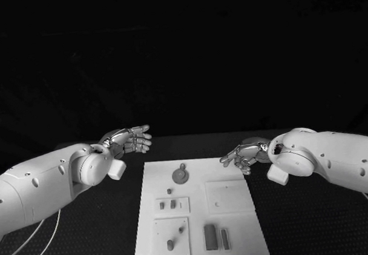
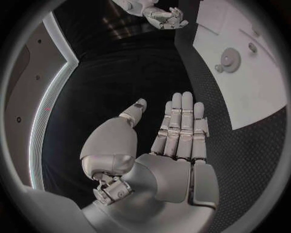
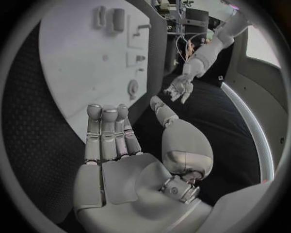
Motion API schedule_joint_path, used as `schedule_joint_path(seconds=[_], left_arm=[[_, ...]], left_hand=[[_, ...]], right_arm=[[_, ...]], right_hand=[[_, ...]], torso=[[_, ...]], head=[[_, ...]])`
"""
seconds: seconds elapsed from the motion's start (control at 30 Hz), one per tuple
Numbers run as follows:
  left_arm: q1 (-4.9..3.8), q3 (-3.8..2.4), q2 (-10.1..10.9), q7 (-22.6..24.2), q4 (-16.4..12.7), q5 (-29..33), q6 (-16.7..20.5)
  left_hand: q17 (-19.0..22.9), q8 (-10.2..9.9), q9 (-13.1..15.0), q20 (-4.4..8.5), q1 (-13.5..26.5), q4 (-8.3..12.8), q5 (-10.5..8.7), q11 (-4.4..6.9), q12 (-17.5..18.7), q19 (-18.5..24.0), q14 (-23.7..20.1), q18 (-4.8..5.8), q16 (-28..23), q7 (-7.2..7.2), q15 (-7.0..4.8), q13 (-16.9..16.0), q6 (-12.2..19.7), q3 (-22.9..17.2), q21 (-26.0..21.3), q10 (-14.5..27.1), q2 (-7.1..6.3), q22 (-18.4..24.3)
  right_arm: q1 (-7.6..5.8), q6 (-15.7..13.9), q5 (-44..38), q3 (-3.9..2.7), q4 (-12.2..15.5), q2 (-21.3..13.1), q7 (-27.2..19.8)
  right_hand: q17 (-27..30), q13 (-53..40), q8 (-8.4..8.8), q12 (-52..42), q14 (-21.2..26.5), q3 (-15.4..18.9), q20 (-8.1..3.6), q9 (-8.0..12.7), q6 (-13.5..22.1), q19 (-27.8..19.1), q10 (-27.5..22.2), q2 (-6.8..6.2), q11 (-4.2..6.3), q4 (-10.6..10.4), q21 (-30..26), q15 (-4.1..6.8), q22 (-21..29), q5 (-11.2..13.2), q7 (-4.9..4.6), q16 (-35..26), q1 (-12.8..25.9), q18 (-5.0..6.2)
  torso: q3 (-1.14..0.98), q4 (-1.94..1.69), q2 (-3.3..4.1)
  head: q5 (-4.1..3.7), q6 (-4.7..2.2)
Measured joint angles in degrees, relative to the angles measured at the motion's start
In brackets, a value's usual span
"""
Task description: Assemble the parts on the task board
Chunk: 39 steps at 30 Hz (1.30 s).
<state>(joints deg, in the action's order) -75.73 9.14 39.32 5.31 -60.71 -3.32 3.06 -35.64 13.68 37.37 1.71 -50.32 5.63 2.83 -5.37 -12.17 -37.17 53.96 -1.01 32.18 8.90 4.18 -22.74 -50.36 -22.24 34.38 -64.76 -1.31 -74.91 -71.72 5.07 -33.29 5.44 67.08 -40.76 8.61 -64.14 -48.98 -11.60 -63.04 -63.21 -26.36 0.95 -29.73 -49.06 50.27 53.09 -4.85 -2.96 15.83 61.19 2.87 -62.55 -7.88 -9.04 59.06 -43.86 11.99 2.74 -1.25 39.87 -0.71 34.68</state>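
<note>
Overhead, task board [image 1: 231, 229] long axis runs away from robot; left hand [image 1: 129, 140], right hand [image 1: 246, 154] spread, empty.

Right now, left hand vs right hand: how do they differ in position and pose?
The left hand sits off the task board, over black table beyond its far left corner; the right hand is at the board's far right edge. In the head view the left hand lies farther from the robot than the right hand. Shared: both hold nothing, fingers extended and apart from the thumb in their wrist views, and neither touches a part.
</note>
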Motion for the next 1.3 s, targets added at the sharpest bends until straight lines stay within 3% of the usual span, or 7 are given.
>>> schedule_joint_path(seconds=[0.17, 0.37, 0.5, 0.7, 1.0, 1.13, 1.3], left_arm=[[-0.01, -0.07, -1.3, 1.2, 2.9, 1.1, -0.1], [-0.01, -0.34, -2.4, 2.0, 6.2, 1.8, -0.2], [0.87, -0.48, -4.3, 2.5, 8.8, 2.5, -0.2], [1.2, -0.47, -4.6, 3.0, 9.7, 3.6, -0.3], [2.24, -1.1, -3.7, 3.1, 7.3, 3.7, 0.6], [3.83, -2.08, -2.7, 3.9, 3.0, 3.6, 2.9], [6.94, -3.97, -0.6, 6.6, -5.2, 3.6, 8.7]], left_hand=[[1.6, -0.9, -0.6, -0.56, -0.7, 0.8, 0.0, -0.25, 2.8, 0.2, -2.5, -0.77, -3.8, -0.89, 0.87, 1.7, 0.9, -0.1, -0.5, 2.2, 0.2, 0.0], [3.6, -2.7, -2.0, -2.51, -3.3, 4.4, 0.0, -0.51, 7.8, 3.6, -8.2, -0.77, -9.2, -1.37, 2.21, 4.8, 4.1, -0.3, -3.7, 7.9, -1.06, 0.2], [4.8, -3.2, -2.9, -3.45, -4.0, 6.6, 0.0, 0.16, 8.4, 6.9, -12.6, 0.47, -12.6, -2.28, 2.85, 6.9, 5.6, -0.1, -7.2, 10.3, -1.77, 1.7], [5.9, -3.7, -3.5, -5.0, -2.7, 6.5, 0.0, 0.25, 8.5, 9.7, -15.2, 0.59, -14.6, -2.38, 3.29, 8.8, 6.3, 0.0, -10.2, 11.8, -1.78, 2.9], [26.9, -10.7, -27.4, -2.74, 34.9, -2.1, -1.8, 3.9, 11.0, 29.2, -42.7, 0.58, -27.1, -7.02, -2.0, 18.7, 37.5, 15.7, -27.4, 49.3, 0.44, 28.4], [31.1, -12.2, -32.2, -2.22, 42.3, -3.8, -2.24, 4.61, 11.5, 33.0, -48.1, 0.57, -29.6, -7.93, -3.07, 20.7, 43.7, 18.9, -30.8, 56.8, 0.88, 50.0], [33.6, -12.9, -35.1, -1.81, 46.8, -5.0, -2.35, 5.05, 11.8, 35.2, -51.4, 0.56, -31.0, -8.49, -3.73, 21.8, 47.4, 20.6, -32.8, 61.2, 1.14, 63.8]], right_arm=[[0.83, -2.4, 4.0, -2.0, -10.4, 6.0, -8.8], [4.59, -5.9, 6.9, -6.02, -20.2, 10.2, -15.9], [5.84, -7.1, 8.5, -8.05, -21.1, 10.9, -18.4], [5.77, -8.1, 10.0, -8.37, -20.6, 11.0, -20.4], [6.1, -9.1, 10.6, -8.16, -17.9, 9.9, -20.5], [6.74, -11.3, 11.7, -7.82, -13.4, 8.4, -21.1], [7.9, -16.8, 14.7, -7.21, -4.6, 5.4, -23.1]], right_hand=[[12.4, 15.0, -0.41, 17.2, 9.0, -3.9, 5.01, -0.1, 0.2, -10.4, -5.2, 0.9, -2.59, 0.0, -14.2, -4.85, 8.0, 0.2, -1.37, -16.7, -4.2, 1.08], [24.1, 29.8, -0.53, 33.9, 17.1, -6.2, 8.97, 0.2, 2.2, -19.6, -8.9, 1.0, -5.89, -0.4, -26.8, -10.9, 15.6, 0.3, -0.58, -32.8, -5.1, -2.26], [29.4, 35.9, -0.53, 40.3, 18.6, -5.3, 10.42, 0.6, 3.8, -23.1, -8.6, 1.3, -6.28, -1.0, -31.0, -11.94, 17.7, -0.3, -0.18, -38.3, -5.4, -3.15], [33.6, 40.9, -1.04, 46.2, 18.6, -3.6, 10.9, 1.1, 4.9, -24.6, -4.9, 1.3, -6.07, -1.9, -33.2, -11.96, 18.6, -1.0, -0.05, -41.1, -5.4, -3.15], [55.4, 46.8, 7.78, 58.4, 50.1, 17.7, 2.6, 21.4, 36.2, -42.8, -38.7, 3.97, 0.27, -11.7, -53.1, -5.52, 49.6, 5.2, 6.31, -53.9, 29.3, -9.01], [59.6, 47.9, 9.65, 60.6, 56.4, 21.9, 0.87, 25.4, 42.4, -46.4, -45.7, 4.4, 1.59, -13.7, -57.0, -4.26, 55.9, 6.5, 7.63, -56.4, 36.3, -10.35], [62.2, 48.5, 10.5, 61.9, 60.2, 24.3, -0.36, 27.8, 46.1, -48.4, -49.8, 4.65, 2.35, -15.0, -59.3, -3.52, 59.6, 7.2, 8.43, -57.9, 40.5, -10.34]], torso=[[-0.21, 0.2, -1.21], [-0.47, 0.56, -2.68], [-0.7, 0.74, -3.59], [-1.01, 0.7, -4.45], [-1.14, 0.7, -4.76], [-1.39, 0.79, -5.37], [-1.85, 0.95, -6.51]], head=[[-0.25, -4.29], [0.08, -8.06], [0.56, -9.72], [0.94, -11.01], [0.94, -10.1], [0.9, -8.17], [0.81, -4.88]])
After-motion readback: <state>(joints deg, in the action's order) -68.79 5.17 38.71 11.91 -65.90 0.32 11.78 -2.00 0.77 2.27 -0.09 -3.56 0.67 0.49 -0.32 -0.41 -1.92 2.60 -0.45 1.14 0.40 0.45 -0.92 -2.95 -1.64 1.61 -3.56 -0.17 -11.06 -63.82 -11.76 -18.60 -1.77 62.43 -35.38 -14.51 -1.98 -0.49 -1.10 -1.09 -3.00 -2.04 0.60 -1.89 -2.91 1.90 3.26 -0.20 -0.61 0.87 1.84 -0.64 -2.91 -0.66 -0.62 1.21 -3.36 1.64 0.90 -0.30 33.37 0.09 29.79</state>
